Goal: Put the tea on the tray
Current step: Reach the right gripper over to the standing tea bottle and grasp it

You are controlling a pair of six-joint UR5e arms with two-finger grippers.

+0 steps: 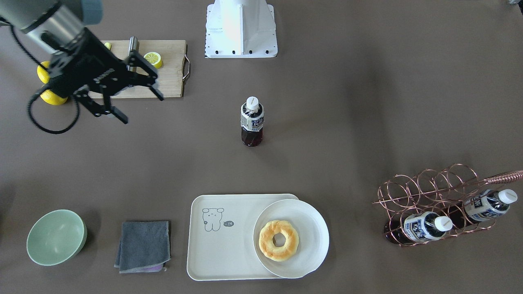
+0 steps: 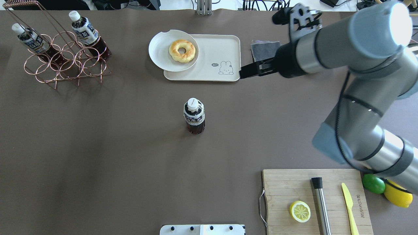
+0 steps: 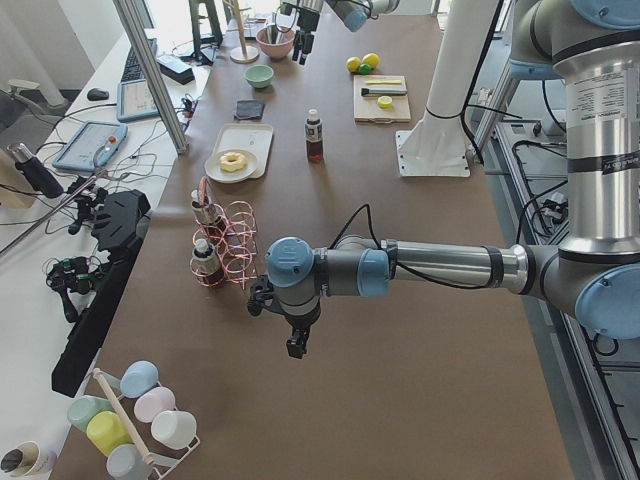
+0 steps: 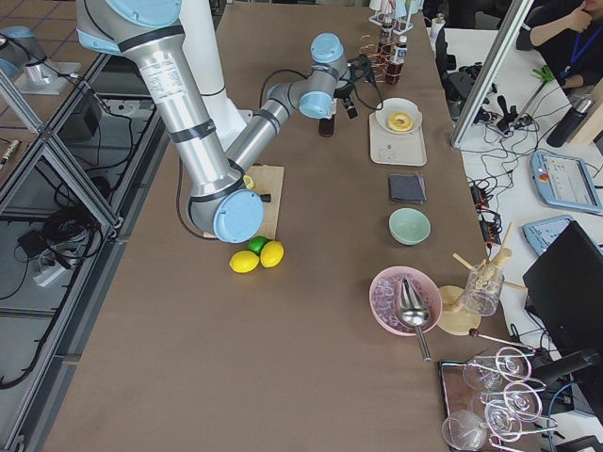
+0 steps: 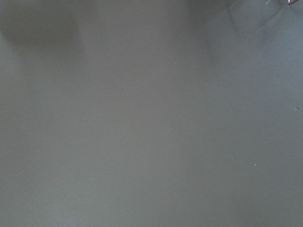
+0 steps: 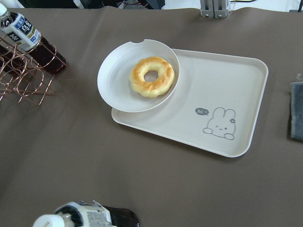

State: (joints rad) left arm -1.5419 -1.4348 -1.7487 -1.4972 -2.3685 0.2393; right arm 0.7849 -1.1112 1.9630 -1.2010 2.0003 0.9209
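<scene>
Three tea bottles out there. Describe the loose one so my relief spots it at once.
Find the cream tray with the doughnut plate on the table's operator side. Straight toward the robot from it, mid-table, stands the tea bottle, upright and alone. The other two bottles lean in the copper wire rack.

On tray (image 6: 241, 90): speech bubble (image 6: 202, 111) reads "hi~", just beside drawn animal (image 6: 218, 124). Label on tea (image 2: 194, 116): navy-white print, characters too small to read. On cutting board (image 2: 284, 189), well apart from tray: engraved line, illegible.
</scene>
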